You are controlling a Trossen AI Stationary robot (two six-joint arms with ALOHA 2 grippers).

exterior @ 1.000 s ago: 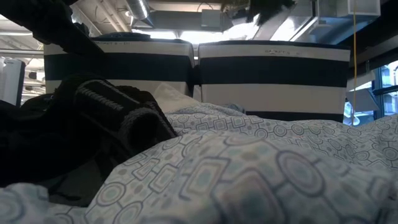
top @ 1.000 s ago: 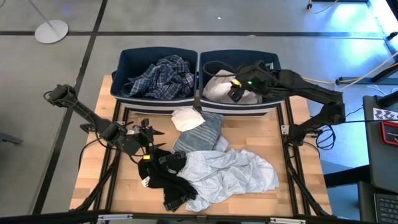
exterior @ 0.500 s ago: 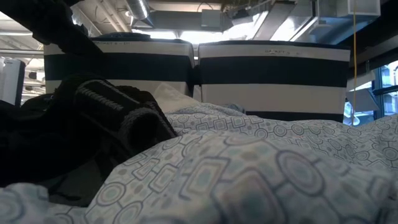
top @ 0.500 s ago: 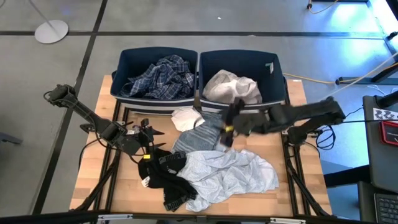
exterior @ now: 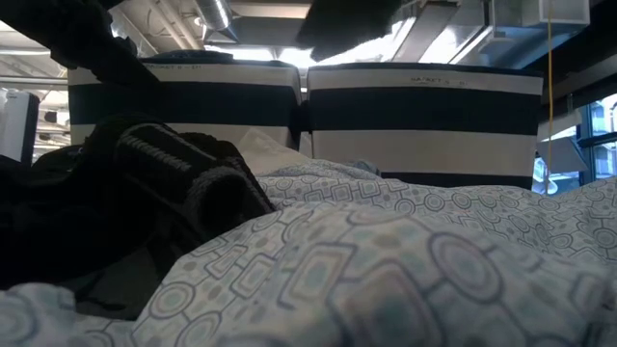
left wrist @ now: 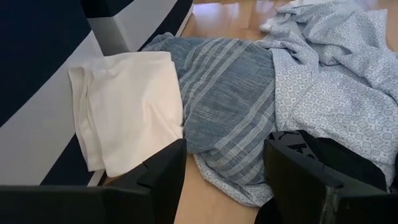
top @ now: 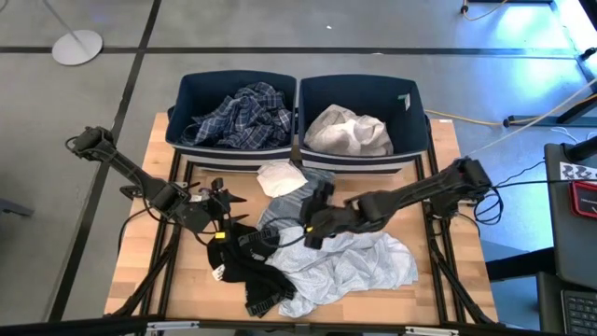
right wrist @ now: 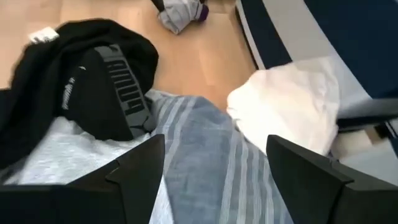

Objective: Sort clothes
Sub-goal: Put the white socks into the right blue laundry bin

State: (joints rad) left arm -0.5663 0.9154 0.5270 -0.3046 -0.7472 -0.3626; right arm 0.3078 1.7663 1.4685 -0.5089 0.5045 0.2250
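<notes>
Several clothes lie on the wooden table: a folded white garment (top: 280, 177), a grey-striped one (top: 303, 201), a pale blue patterned one (top: 350, 261) and a black one (top: 244, 269). A blue-white plaid shirt (top: 238, 117) lies in the left navy bin and a white garment (top: 347, 131) in the right bin. My right gripper (top: 312, 233) is open above the striped garment (right wrist: 199, 149), with the white one (right wrist: 292, 106) and the black one (right wrist: 93, 81) ahead. My left gripper (top: 231, 210) is open and empty beside the black garment, facing the white (left wrist: 130, 106) and striped (left wrist: 230, 93) garments.
The two navy bins (top: 187, 89) (top: 415, 98) stand side by side at the table's far edge. Bare wood (top: 154, 252) shows at the table's left and near the right edge. In the low view the pale blue garment (exterior: 386, 270) fills the foreground before the bins.
My right gripper has swung from above the right bin toward the table's near edge and left, and down over the pile of clothes in the table's middle. The white garment lies in the right bin. The clothes on the table have kept still.
</notes>
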